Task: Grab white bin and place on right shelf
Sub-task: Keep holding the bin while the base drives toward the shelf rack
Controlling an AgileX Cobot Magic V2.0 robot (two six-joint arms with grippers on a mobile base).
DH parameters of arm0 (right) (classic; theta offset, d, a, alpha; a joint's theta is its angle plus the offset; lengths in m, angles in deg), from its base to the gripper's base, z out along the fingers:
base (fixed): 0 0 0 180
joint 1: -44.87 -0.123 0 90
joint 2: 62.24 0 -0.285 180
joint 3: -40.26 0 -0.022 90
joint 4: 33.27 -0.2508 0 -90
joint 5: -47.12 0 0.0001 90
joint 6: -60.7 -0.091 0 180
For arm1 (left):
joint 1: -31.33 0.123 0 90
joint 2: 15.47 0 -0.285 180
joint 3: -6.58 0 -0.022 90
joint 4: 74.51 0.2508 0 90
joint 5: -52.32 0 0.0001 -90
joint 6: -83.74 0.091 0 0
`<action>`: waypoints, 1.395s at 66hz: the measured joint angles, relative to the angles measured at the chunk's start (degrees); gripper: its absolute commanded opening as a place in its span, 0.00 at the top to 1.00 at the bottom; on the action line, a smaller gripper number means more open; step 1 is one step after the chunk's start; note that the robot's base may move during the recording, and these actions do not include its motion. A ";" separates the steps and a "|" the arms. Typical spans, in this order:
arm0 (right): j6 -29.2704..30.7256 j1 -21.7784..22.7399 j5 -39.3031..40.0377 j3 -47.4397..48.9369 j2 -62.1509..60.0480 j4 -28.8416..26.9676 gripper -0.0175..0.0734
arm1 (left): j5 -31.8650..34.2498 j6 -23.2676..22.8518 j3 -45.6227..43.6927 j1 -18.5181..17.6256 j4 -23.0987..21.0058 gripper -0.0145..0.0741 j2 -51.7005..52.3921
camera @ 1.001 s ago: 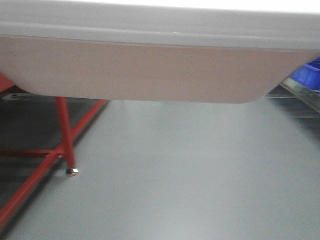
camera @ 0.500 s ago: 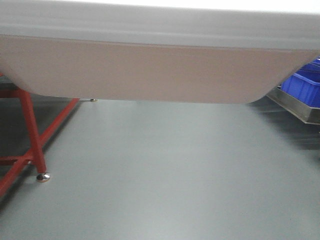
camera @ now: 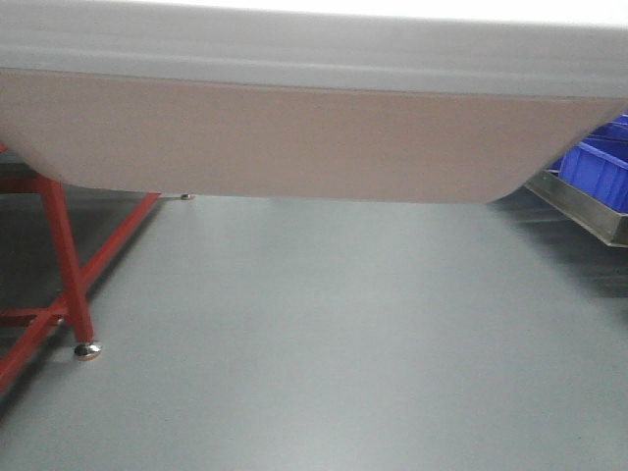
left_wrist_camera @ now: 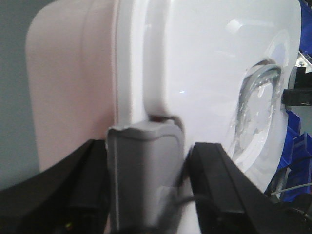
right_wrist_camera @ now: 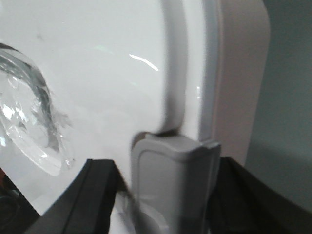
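Observation:
The white bin (camera: 294, 137) hangs clear of the floor and fills the top of the front view, with its pinkish side and pale rim toward me. In the left wrist view my left gripper (left_wrist_camera: 146, 163) is shut on the bin's grey end latch (left_wrist_camera: 144, 156), beside the glossy lid (left_wrist_camera: 204, 63). My right gripper (right_wrist_camera: 165, 192) is shut on the other grey latch (right_wrist_camera: 170, 175), next to the lid (right_wrist_camera: 97, 73). A steel ledge of the right shelf (camera: 581, 211) shows at the right edge of the front view.
A red-framed metal stand (camera: 64, 265) with a round foot (camera: 86, 349) stands at the left on the grey floor (camera: 343, 343). Blue crates (camera: 601, 169) sit on the steel ledge at the right; they also show past the lid (left_wrist_camera: 292, 146).
The front view has swung: the red stand slid toward the left edge and the blue crates and steel ledge came further into view. The bin stays fixed in the frame, both grippers still shut.

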 measured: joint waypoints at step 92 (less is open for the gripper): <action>0.00 0.00 0.00 0.00 0.00 0.00 0.48 | 0.00 0.00 0.00 0.00 0.00 0.61 0.12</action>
